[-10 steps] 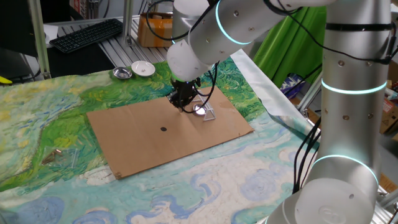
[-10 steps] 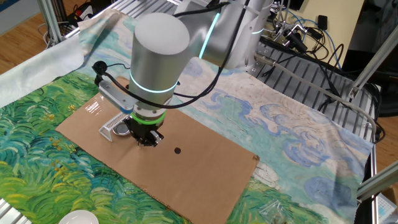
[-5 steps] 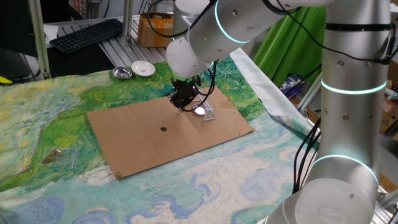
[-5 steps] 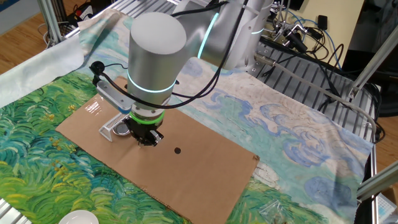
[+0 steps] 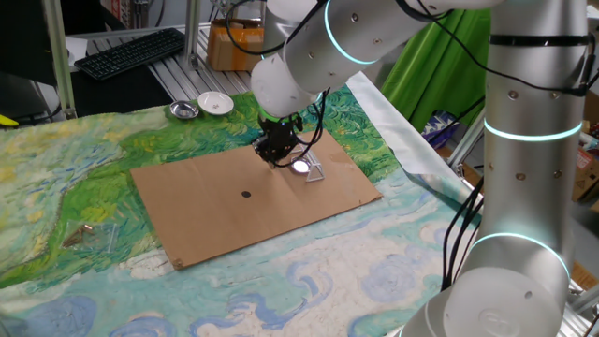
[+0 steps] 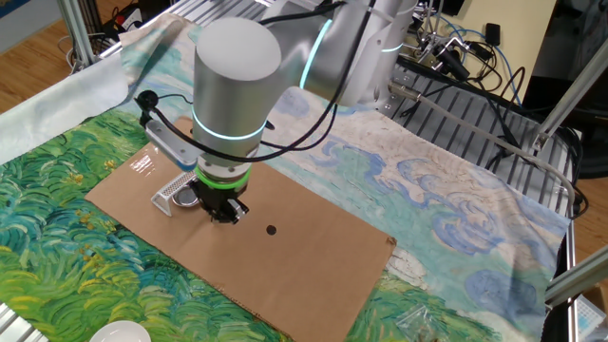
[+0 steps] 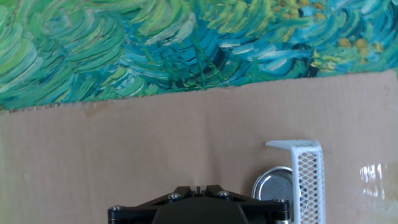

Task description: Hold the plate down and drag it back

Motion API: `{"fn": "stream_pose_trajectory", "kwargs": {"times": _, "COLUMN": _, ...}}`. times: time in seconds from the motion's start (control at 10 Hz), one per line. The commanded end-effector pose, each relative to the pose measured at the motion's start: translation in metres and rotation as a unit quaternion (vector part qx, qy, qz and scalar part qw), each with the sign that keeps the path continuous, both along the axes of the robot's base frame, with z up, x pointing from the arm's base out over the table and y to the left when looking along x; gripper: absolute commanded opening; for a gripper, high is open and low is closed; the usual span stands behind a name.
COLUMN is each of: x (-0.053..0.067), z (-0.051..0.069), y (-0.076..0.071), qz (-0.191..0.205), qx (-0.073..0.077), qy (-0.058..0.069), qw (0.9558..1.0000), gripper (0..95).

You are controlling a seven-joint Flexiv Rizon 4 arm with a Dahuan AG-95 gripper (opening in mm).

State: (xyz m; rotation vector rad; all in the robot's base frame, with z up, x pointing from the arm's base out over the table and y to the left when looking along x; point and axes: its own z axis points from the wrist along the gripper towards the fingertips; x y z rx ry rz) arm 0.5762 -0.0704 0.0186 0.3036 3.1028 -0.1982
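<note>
Plate (image 7: 274, 184) of shiny silver metal, small and round, is lying flat on the brown cardboard sheet (image 5: 215, 211), touching a white perforated plastic piece (image 7: 307, 175) at its 3 o'clock in the hand view. In one fixed view the plate (image 5: 301, 167) is sitting near the sheet's far right end, with the sheet's edge close at its 12 and 3 o'clock and a long stretch of bare cardboard lying open toward 8 o'clock, past a small black dot (image 5: 246, 195).

The gripper (image 5: 275, 153) is pointing straight down just at the plate's 9 o'clock; its black fingertips are reaching the cardboard level, but whether they are pressing on the plate's rim cannot be told. The other fixed view is showing the gripper (image 6: 224, 212) under the arm's broad silver wrist, with the plate mostly visible beside it. The fingers are standing closed together.

The cardboard is resting on a cloth printed with swirling green and blue brushstrokes (image 6: 57, 237). A white ceramic bowl (image 5: 215, 103) and a second small metal dish (image 5: 183, 110) are sitting side by side at 11 o'clock.
</note>
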Motion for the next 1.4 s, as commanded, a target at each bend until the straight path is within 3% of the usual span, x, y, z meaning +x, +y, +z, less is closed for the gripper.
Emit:
{"fn": "stream_pose_trajectory", "kwargs": {"times": 0.1, "x": 0.001, "z": -0.001, "y": 0.000, "qz": -0.027, "qx": 0.005, "qy": 0.007, "qw": 0.9996, "gripper": 0.0}}
{"fn": "stream_pose_trajectory", "kwargs": {"times": 0.4, "x": 0.001, "z": -0.001, "y": 0.000, "qz": -0.044, "qx": 0.004, "qy": 0.010, "qw": 0.9990, "gripper": 0.0}}
{"fn": "stream_pose_trajectory", "kwargs": {"times": 0.6, "x": 0.001, "z": -0.001, "y": -0.001, "qz": -0.039, "qx": -0.012, "qy": 0.012, "qw": 0.9991, "gripper": 0.0}}
{"fn": "stream_pose_trajectory", "kwargs": {"times": 1.1, "x": -0.002, "z": 0.005, "y": -0.028, "qz": -0.015, "qx": -0.027, "qy": 0.017, "qw": 0.9994, "gripper": 0.0}}
{"fn": "stream_pose_trajectory", "kwargs": {"times": 1.4, "x": -0.002, "z": 0.003, "y": -0.037, "qz": 0.004, "qx": -0.053, "qy": 0.018, "qw": 0.9984, "gripper": 0.0}}
